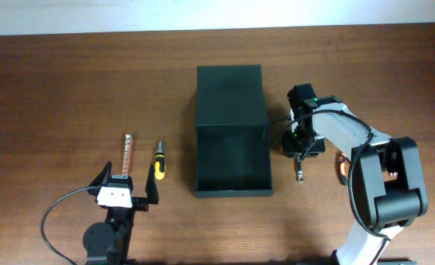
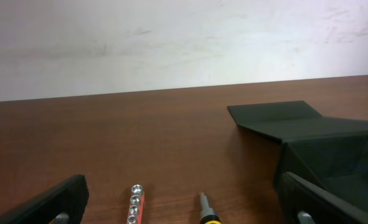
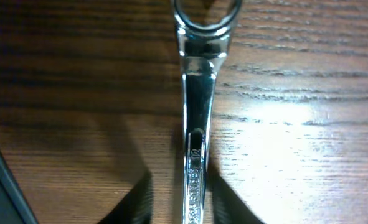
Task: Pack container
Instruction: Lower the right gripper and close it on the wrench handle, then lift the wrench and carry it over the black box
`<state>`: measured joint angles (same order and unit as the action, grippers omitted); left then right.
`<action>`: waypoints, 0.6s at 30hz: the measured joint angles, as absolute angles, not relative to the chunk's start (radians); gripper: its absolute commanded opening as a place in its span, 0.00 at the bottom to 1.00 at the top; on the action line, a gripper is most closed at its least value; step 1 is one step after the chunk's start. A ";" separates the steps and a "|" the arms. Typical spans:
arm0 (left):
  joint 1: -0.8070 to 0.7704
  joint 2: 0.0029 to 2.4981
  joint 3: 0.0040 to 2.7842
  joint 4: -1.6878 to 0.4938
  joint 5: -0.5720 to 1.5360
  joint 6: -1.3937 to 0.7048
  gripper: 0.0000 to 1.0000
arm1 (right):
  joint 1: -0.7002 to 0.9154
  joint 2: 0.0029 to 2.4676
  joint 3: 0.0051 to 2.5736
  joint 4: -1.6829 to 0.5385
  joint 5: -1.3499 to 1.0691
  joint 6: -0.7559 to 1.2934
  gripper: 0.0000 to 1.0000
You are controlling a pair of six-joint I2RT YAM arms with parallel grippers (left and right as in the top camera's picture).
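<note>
right pincer [image 3: 182,196] narrow, straddling wrench [image 3: 196,124] shank on table [image 3: 308,124]; cannot tell if pads bite. container [image 1: 233,193] just beside, on my left, lid open. squeeze square on shank, lift level, clear wall before lowering in.

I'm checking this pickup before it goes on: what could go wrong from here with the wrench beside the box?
The wrench is thin, shiny and flat on the table. The jaws of the right gripper flank it and might slip off or twist it. The box wall stands close beside, so a low lift could knock the wrench against it.
</note>
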<state>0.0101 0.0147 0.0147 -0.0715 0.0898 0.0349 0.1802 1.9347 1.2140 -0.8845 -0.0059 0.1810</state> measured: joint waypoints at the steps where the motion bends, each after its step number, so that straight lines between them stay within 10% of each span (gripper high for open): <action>1: 0.010 0.015 0.015 -0.072 0.090 0.035 0.99 | 0.180 1.935 1.214 -0.885 -0.004 0.182 0.22; 18: 0.010 0.015 0.015 -0.072 0.090 0.035 0.99 | 0.176 1.935 1.216 -0.890 0.000 0.178 0.06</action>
<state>0.0101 0.0147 0.0147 -0.0719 0.0902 0.0349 0.1764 1.9347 1.2160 -0.8898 -0.0002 0.1776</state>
